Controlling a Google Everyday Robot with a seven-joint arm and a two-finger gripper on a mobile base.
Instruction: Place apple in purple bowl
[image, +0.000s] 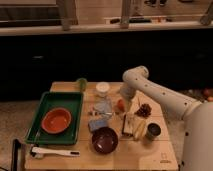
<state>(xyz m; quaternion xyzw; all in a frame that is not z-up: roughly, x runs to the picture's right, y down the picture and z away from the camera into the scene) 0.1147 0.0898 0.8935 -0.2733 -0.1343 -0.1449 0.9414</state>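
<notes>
The apple is a small orange-red fruit on the wooden table, near its middle. The purple bowl stands toward the table's front, below and left of the apple, and nothing shows inside it. My white arm comes in from the right and bends down over the table's back right. My gripper hangs at the arm's end, right beside the apple on its right side.
A green tray at the left holds an orange bowl. A green fruit, a white cup, blue packets, a pine cone, a banana, a dark cup and a white brush lie around.
</notes>
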